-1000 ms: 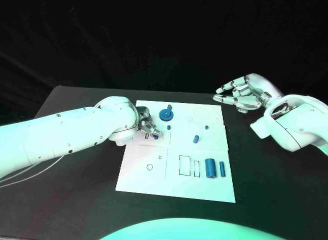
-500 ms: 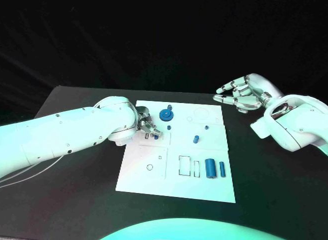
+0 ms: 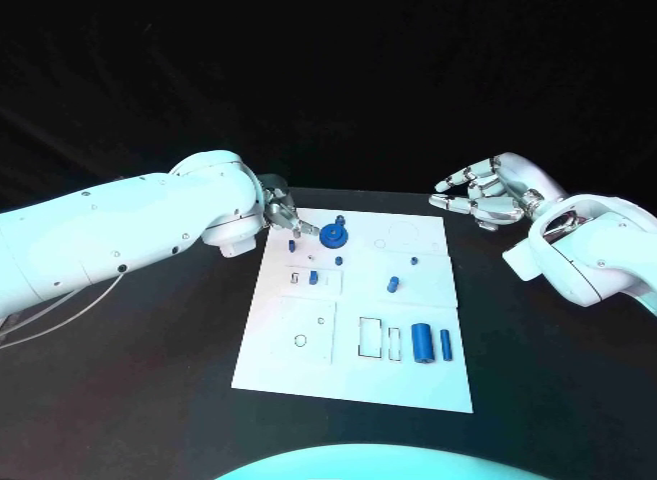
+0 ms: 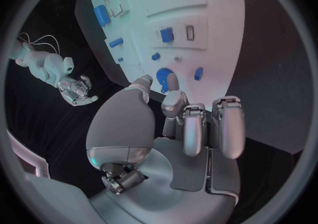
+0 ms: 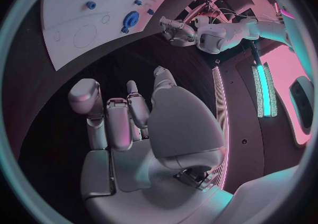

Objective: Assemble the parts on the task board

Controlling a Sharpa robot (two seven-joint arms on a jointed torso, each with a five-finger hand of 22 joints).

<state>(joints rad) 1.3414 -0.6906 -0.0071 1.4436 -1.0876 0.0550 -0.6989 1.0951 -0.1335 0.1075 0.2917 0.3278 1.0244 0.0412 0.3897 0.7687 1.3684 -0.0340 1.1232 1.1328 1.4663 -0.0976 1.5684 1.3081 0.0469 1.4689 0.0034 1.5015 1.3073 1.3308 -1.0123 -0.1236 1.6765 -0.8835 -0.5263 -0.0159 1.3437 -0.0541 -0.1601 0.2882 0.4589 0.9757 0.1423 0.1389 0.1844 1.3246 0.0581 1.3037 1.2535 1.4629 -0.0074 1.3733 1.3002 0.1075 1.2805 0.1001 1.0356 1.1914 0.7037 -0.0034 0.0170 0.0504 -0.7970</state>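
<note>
Two robot hands are over the black desk [image 3: 155, 350]. The white task board [image 3: 285, 365] lies flat in the middle of it.

The left robot hand [image 3: 288, 216] is at the far left corner of the board, just beside the blue round part [image 3: 335, 236]. Its fingers look a little curled, and I see nothing in them, but I cannot tell for sure if it holds something tiny.

The right robot hand [image 3: 484, 194] hangs off the board, past its far right corner. Its fingers are bent but apart, and it holds nothing.

More small blue parts [image 3: 432, 343] sit near the far side of the board, and a few sit in the middle.

What could go wrong? The left robot hand is very close to the round part. If it pushes sideways, I think it could knock that part loose or bump the little pieces next to it.
</note>
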